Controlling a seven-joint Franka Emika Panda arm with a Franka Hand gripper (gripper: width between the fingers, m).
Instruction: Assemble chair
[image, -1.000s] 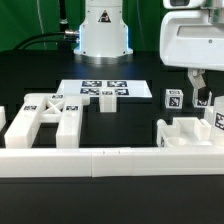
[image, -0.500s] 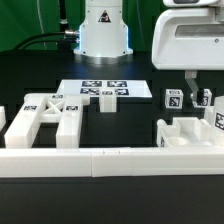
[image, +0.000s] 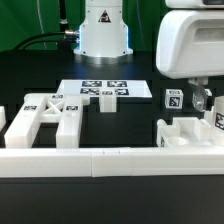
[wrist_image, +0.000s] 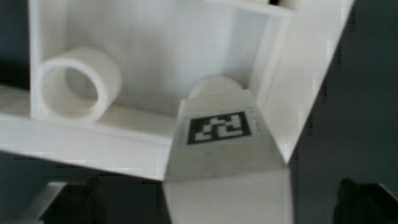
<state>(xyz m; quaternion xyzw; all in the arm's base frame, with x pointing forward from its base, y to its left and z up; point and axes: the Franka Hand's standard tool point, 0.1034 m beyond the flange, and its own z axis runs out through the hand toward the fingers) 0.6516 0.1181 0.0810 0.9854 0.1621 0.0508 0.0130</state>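
One arm: white Panda wrist (image: 195, 45) over the black bench (image: 30, 75), exterior view's right
Jaws: apart, clamped on nothing, over the glossy white blocky plastic chair piece (image: 185, 133)
Tagged post: short white square plastic post (image: 173, 100) with a black-and-white tag, upright, just beside the jaws
Frame: glossy white X-braced plastic frame (image: 45, 115), lying at the exterior view's left
Board: thin flat white marker board (image: 100, 90), behind a short white post (image: 105, 104) with a tag on top
Rail: long low white rail (image: 110, 160), nearest the camera
Wrist view: tagged white part (wrist_image: 222, 135) beside a round hole (wrist_image: 71, 85)
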